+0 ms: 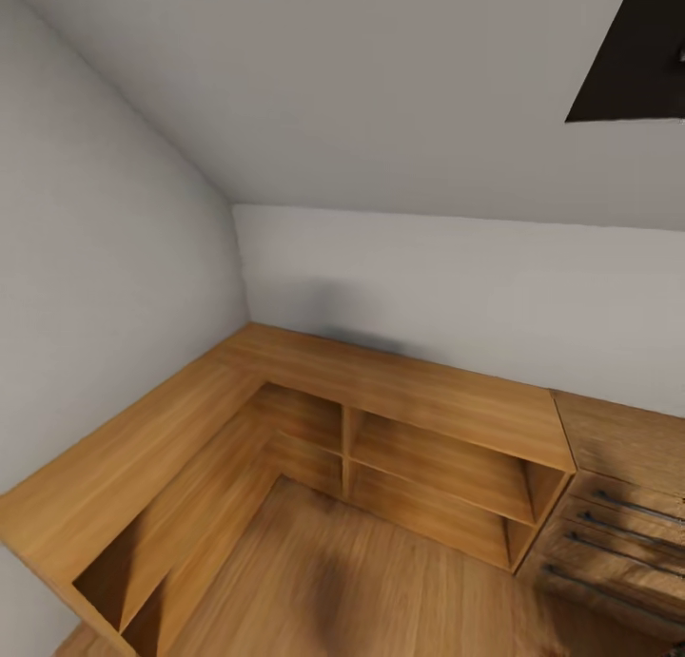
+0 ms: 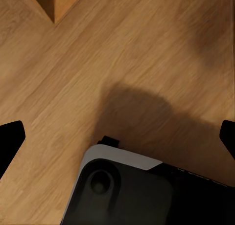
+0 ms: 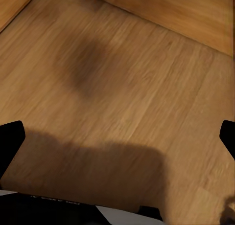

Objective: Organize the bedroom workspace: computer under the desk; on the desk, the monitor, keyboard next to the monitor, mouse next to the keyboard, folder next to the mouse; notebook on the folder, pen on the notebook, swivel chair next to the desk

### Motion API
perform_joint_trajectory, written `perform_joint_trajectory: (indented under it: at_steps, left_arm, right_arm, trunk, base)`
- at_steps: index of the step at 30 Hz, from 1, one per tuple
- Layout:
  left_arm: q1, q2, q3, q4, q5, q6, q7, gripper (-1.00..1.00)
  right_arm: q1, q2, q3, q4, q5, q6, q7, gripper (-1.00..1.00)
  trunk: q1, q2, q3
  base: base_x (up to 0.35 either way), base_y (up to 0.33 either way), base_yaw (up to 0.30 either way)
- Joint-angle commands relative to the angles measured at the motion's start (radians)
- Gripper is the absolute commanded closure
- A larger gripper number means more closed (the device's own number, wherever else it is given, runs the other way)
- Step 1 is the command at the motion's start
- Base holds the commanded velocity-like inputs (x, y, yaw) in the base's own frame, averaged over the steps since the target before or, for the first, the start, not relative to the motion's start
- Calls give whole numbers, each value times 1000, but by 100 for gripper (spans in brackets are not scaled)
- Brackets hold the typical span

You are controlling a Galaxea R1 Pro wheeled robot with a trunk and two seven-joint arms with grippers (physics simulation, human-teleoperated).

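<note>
Ahead, an L-shaped wooden shelf unit [image 1: 400,400] fills the room's corner, beside a light wood cabinet [image 1: 618,505] with bar handles. Both end effectors [image 2: 117,137] [image 3: 117,137] hang spread wide over bare wooden floor [image 3: 122,88], holding nothing.

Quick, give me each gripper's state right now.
Left gripper: open, fingertips wide apart at the picture's edges, nothing between them, wood floor beyond.
Right gripper: open, fingertips spread wide, holding nothing.

Light wood-grain shelving unit [image 1: 400,400], grey-white walls [image 1: 105,258], honey wood floor [image 1: 381,581].
</note>
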Motion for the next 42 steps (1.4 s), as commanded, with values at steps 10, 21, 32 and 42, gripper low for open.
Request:
perform_joint_trajectory:
  at_steps: [10, 21, 32, 42]
  left_arm:
    - [-1, 1, -8, -1, 5, -4, 7, -100]
    - [-1, 1, -9, -1, 5, -3, 7, -100]
    - [-1, 1, -9, -1, 5, -4, 7, -100]
    - [-1, 1, -9, -1, 5, -4, 7, -100]
  right_arm:
    - [-1, 0, 5, 1, 1, -4, -6, -100]
    - [-1, 0, 5, 1, 1, -4, -6, -100]
    - [-1, 0, 5, 1, 1, -4, -6, -100]
    - [-1, 0, 5, 1, 1, -4, -6, -100]
  trunk:
    - [1, -2, 2]
    - [1, -2, 8]
    - [1, -2, 13]
    - [1, -2, 18]
  base:
    - [-7, 301, -292]
    - [-50, 95, -292]
    - [-2, 4, -292]
    - [0, 0, -292]
